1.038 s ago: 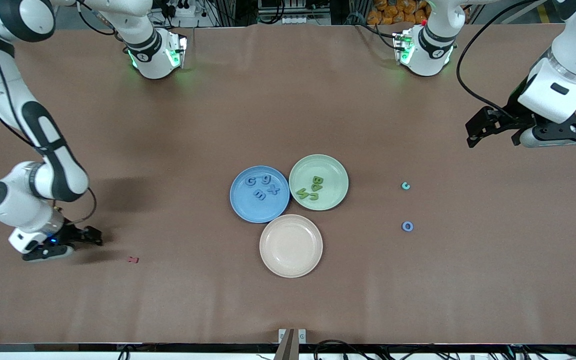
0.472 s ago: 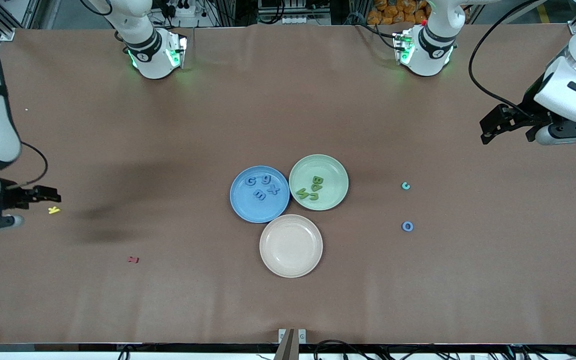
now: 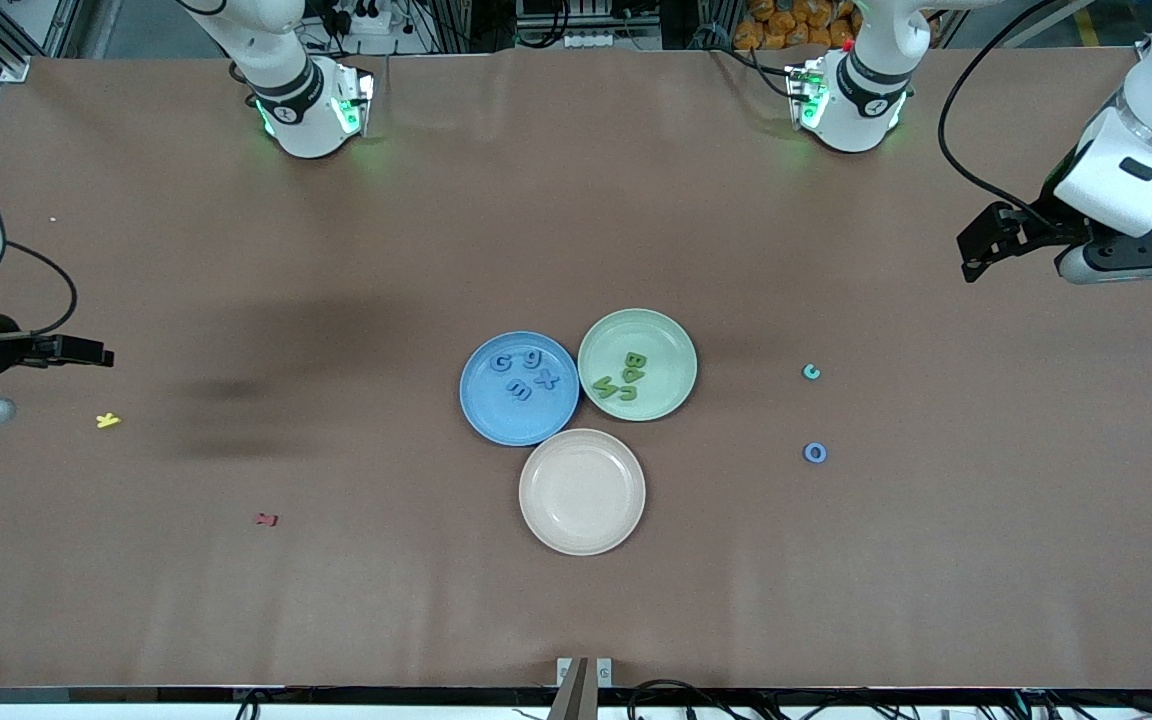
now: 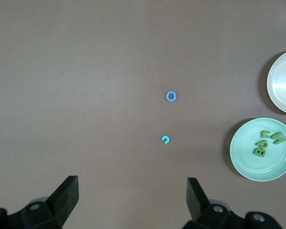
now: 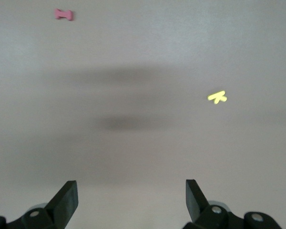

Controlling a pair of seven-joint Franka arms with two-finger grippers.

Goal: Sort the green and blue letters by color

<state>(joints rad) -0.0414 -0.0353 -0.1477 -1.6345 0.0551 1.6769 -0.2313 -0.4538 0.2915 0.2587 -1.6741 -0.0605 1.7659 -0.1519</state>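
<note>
Three smooth round plates clustered mid-bench on the matte brown bench (image 3: 576, 230): glossy blue plate (image 3: 484, 415), pale green plate (image 3: 671, 400), empty cream plate (image 3: 582, 492) nearest the front camera. Four flat blue cut-out letters (image 3: 526, 374) in the blue plate; four leaf-green cut-out letters (image 3: 624, 378) in the green one. Two loose pieces toward the left arm's end: a teal curled letter (image 3: 811, 372) and, nearer the camera, a blue ring-shaped letter (image 3: 815, 453). One tiny yellow letter (image 3: 108, 421) and one tiny red letter (image 3: 266, 519) toward the right arm's end. Left gripper (image 3: 976, 252) aloft, jaws apart, empty. Right gripper (image 3: 86, 353) higher than a second ago, withdrawn from beside the red letter, jaws apart, empty.
</note>
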